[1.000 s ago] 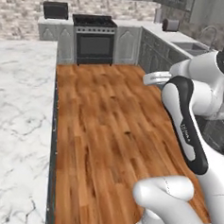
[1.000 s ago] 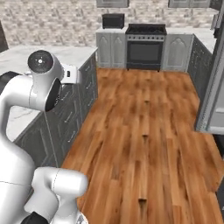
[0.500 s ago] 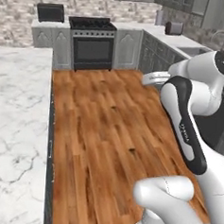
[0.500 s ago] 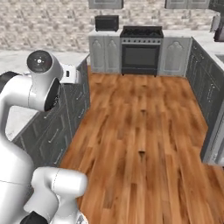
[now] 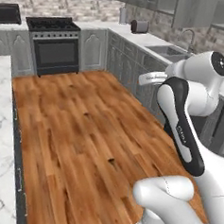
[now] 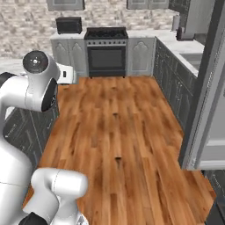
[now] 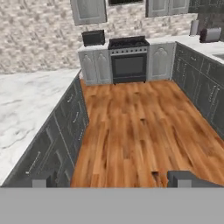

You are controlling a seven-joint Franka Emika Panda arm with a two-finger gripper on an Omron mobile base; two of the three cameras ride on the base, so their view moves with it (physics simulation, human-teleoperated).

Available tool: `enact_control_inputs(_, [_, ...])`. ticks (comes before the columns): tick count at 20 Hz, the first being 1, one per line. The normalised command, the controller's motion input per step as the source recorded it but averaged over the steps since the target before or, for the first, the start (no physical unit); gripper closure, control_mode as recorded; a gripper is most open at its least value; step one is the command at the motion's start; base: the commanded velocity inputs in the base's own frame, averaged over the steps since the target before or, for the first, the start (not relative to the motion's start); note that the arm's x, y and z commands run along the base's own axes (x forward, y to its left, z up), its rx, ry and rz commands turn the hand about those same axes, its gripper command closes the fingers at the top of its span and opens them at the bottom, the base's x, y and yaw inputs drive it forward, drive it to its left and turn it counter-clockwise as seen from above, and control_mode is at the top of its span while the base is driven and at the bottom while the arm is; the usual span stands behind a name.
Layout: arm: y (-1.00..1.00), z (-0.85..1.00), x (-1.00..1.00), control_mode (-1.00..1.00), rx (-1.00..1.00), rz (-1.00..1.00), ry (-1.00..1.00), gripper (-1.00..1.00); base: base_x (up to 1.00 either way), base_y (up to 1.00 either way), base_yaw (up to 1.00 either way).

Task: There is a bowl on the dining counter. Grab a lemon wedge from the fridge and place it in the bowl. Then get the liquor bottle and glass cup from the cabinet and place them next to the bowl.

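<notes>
Wood floor (image 6: 118,127), stove (image 6: 107,50) shifted (base turned)

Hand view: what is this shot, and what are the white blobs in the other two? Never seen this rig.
It is a rendered kitchen. The white blobs are a robot arm on a base that can drive. Two cameras ride on the base behind the arm, one to its left and one to its right, so both look forward over it at the same room. The third camera sits on the hand and looks along the jaws: the two small dark finger tips at the bottom of that picture are theirs. They stand wide apart and hold nothing. Ahead are a wood floor and a stove at the far wall. On the left of the hand view is the marble dining counter. On the right of the left base view, a worktop carries a sink.
</notes>
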Motion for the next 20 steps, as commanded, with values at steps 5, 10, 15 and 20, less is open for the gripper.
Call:
enact_control_inputs(5, [0.00,0.00,0.00,1.00,0.00,0.00,0.00,-1.00,0.77,-0.24,-0.42])
enact_control_inputs(10, [0.00,0.00,0.00,1.00,0.00,0.00,0.00,-1.00,0.97,-0.12,-0.37])
enact_control_inputs(15, [0.00,0.00,0.00,1.00,0.00,0.00,0.00,-1.00,1.00,-0.01,-0.13])
enact_control_inputs(20, [0.00,0.00,0.00,1.00,0.00,0.00,0.00,-1.00,0.89,-0.05,-0.16])
